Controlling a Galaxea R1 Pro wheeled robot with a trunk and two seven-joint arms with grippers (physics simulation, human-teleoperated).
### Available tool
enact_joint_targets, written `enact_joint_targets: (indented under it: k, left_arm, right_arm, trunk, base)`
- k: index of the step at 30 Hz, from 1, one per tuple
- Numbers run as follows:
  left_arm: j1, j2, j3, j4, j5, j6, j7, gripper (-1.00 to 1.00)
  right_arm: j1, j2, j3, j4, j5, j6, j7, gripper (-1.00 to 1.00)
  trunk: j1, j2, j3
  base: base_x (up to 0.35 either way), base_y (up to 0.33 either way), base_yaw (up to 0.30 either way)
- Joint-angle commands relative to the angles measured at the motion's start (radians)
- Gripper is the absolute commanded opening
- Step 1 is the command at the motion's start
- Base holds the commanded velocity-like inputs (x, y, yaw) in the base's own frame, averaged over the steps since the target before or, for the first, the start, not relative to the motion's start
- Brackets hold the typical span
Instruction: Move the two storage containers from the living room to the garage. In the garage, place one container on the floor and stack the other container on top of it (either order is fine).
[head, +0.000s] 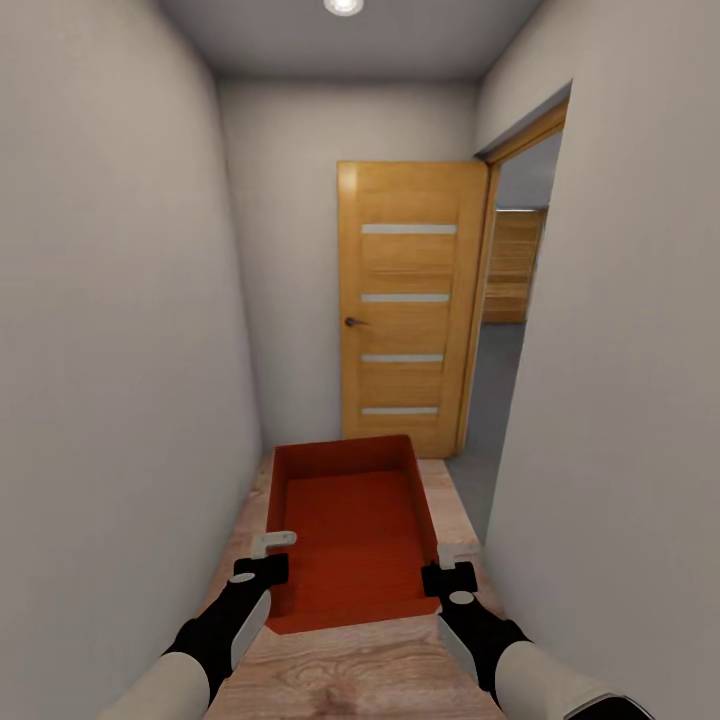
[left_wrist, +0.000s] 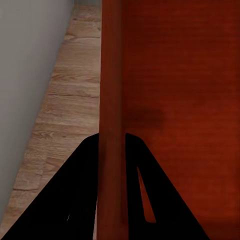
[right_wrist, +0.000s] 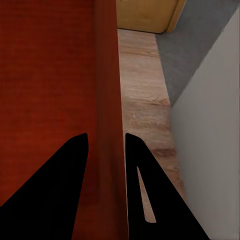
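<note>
One orange-red storage container (head: 350, 530) hangs level in front of me above the light wood-plank floor, open side up and empty. My left gripper (head: 268, 562) is shut on its left side wall (left_wrist: 112, 95), one finger inside and one outside. On the opposite wall (right_wrist: 107, 90) my right gripper (head: 447, 572) is shut the same way. In the left wrist view the left gripper (left_wrist: 111, 150) straddles the rim. In the right wrist view the right gripper (right_wrist: 106, 147) straddles the other rim.
I am in a narrow corridor between plain pale walls (head: 110, 350). An orange-wood door with pale stripes (head: 410, 300) stands open at the far end. To its right, a doorway opens onto grey flooring (head: 490, 420).
</note>
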Motion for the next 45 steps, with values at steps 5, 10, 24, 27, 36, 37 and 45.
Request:
enact_joint_targets:
  k: [5, 10, 24, 27, 36, 37, 45]
  left_arm:
    - [-0.001, 0.000, 0.011, -0.003, 0.052, 0.008, 0.024, -1.00]
    - [-0.001, 0.000, 0.011, -0.003, 0.052, 0.008, 0.024, -1.00]
    - [-0.001, 0.001, 0.011, -0.003, 0.051, 0.007, 0.024, -1.00]
    - [-0.001, 0.001, 0.011, -0.003, 0.051, 0.007, 0.024, -1.00]
    - [-0.001, 0.002, 0.011, -0.003, 0.051, 0.008, 0.024, -1.00]
    - [-0.001, 0.002, 0.011, -0.003, 0.051, 0.008, 0.024, -1.00]
    - [-0.001, 0.002, 0.011, -0.003, 0.051, 0.008, 0.024, -1.00]
  right_arm:
    - [-0.001, 0.055, -0.028, -0.001, -0.004, -0.006, 0.002, -1.00]
    - [-0.001, 0.055, -0.028, -0.001, -0.003, -0.007, 0.002, -1.00]
    - [-0.001, 0.055, -0.027, -0.001, -0.003, -0.007, 0.002, -1.00]
    - [-0.001, 0.055, -0.027, -0.001, -0.003, -0.006, 0.002, -1.00]
    - [-0.001, 0.055, -0.027, -0.001, -0.003, -0.006, 0.002, -1.00]
    - [-0.001, 0.055, -0.027, -0.001, -0.003, -0.006, 0.002, -1.00]
    - [-0.001, 0.055, -0.027, -0.001, -0.003, -0.006, 0.002, -1.00]
  trunk:
    - [0.001, -0.001, -0.002]
    - [0.001, -0.001, -0.002]
    - [0.001, -0.001, -0.002]
    - [0.001, -0.001, -0.002]
    - [0.001, -0.001, -0.002]
    - [0.001, -0.001, -0.002]
    - [0.001, -0.001, -0.002]
  base:
    - [0.326, 0.077, 0.000]
    - [0.326, 0.077, 0.000]
    - [0.326, 0.032, 0.000]
    - [0.326, 0.000, 0.000]
    - [0.326, 0.000, 0.000]
    - [0.326, 0.000, 0.000]
    - [0.326, 0.000, 0.000]
